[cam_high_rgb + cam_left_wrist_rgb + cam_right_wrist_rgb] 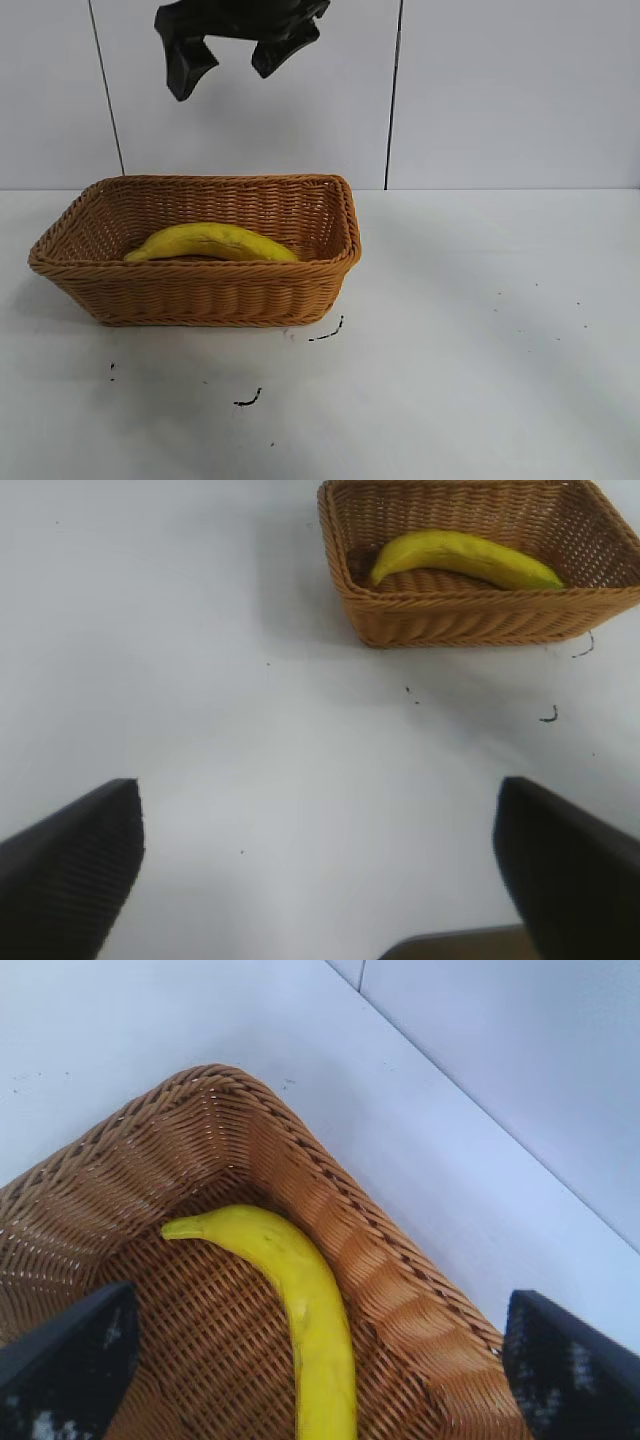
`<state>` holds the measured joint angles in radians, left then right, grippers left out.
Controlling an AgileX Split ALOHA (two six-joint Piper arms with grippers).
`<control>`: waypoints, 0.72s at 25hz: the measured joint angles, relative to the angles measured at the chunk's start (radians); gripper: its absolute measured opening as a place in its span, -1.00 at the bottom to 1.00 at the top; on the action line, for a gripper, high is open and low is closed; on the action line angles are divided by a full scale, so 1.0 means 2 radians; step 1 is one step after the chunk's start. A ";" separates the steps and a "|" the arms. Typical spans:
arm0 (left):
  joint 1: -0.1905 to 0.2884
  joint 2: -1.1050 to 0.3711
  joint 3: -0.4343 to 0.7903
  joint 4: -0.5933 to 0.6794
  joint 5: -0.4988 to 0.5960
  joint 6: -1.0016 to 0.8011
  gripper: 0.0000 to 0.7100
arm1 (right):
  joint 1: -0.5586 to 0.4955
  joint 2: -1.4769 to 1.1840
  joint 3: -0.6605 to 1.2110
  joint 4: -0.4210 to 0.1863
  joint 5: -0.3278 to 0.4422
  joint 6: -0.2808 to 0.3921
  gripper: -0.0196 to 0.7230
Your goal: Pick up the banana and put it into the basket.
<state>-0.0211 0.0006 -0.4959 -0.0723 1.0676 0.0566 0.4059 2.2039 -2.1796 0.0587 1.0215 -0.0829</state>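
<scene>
White table (pixel 480 350) lies bare beside basket (pixel 200 290) holding banana (pixel 212 243)

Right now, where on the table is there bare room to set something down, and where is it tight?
The widest bare stretch of table lies to the right of the basket in the exterior view, back to the wall. In front of the basket is another open strip, with only small dark specks. It is tight inside the basket: the banana lies along its floor, with the open right gripper above.

Yellow banana (pixel 213 242), tan-brown woven wicker basket (pixel 200 295), white table (pixel 480 350) flecked with black marks
</scene>
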 joint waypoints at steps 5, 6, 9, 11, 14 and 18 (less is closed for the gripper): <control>0.000 0.000 0.000 0.000 0.000 0.000 0.94 | -0.078 0.000 0.000 -0.010 0.035 0.005 0.92; 0.000 0.000 0.000 0.000 0.000 0.000 0.94 | -0.096 0.000 0.000 -0.010 0.039 0.005 0.92; 0.000 0.000 0.000 0.000 0.000 0.000 0.94 | -0.143 0.000 0.000 -0.009 0.063 0.005 0.92; 0.000 0.000 0.000 0.000 0.000 0.000 0.94 | -0.167 0.000 0.000 -0.008 0.083 0.005 0.92; 0.000 0.000 0.000 0.000 0.000 0.000 0.94 | -0.192 0.000 0.000 -0.006 0.095 0.006 0.92; 0.000 0.000 0.000 0.000 0.000 0.000 0.94 | -0.204 -0.001 0.000 -0.004 0.097 0.020 0.92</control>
<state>-0.0211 0.0006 -0.4959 -0.0723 1.0676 0.0566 -0.0014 2.2018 -2.1796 0.0499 1.2151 -0.0439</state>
